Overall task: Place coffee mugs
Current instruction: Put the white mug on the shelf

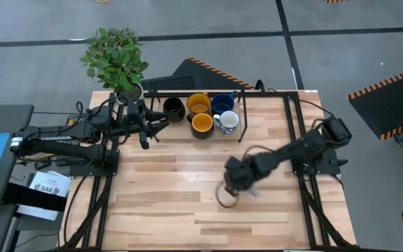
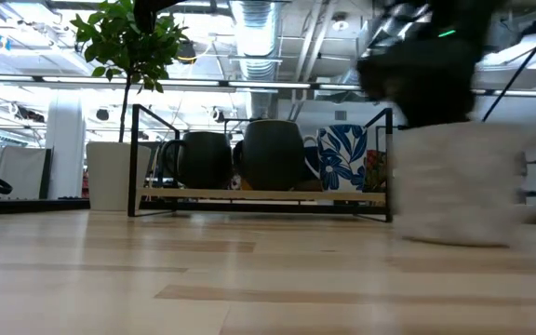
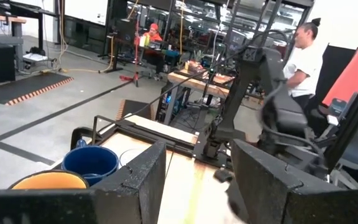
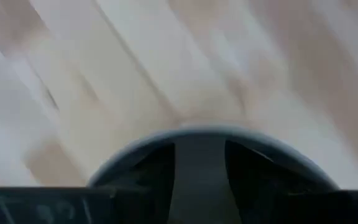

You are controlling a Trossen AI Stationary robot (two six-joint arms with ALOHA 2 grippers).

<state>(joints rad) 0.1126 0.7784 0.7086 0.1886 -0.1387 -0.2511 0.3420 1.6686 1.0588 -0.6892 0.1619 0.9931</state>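
Five mugs stand in a black wire rack (image 1: 241, 115) at the table's far side: a black one (image 1: 173, 109), two yellow-orange ones (image 1: 199, 103) (image 1: 201, 124), a dark blue one (image 1: 222, 103) and a white one with bluish marks (image 1: 228, 122). My right gripper (image 1: 231, 183) reaches to mid-table and is part open inside the light grey-white mug (image 1: 225, 197), which is blurred in the low view (image 2: 454, 181). My left gripper (image 1: 145, 133) waits open, left of the rack, touching nothing. In its wrist view the blue mug (image 3: 91, 163) and a yellow mug (image 3: 48, 180) show beside its fingers. My right gripper reaches into the light grey-white mug, coming from above and pointing down. Both dark fingers show inside the mouth. The mug stays upright; blur hides whether its base (image 2: 454, 240) touches the table.
A potted plant (image 1: 117, 59) in a white pot (image 2: 110, 175) stands at the far left corner beside my left arm. Bare wood lies across the near half of the table (image 1: 187, 217). A person (image 3: 303, 56) is in the room beyond the table.
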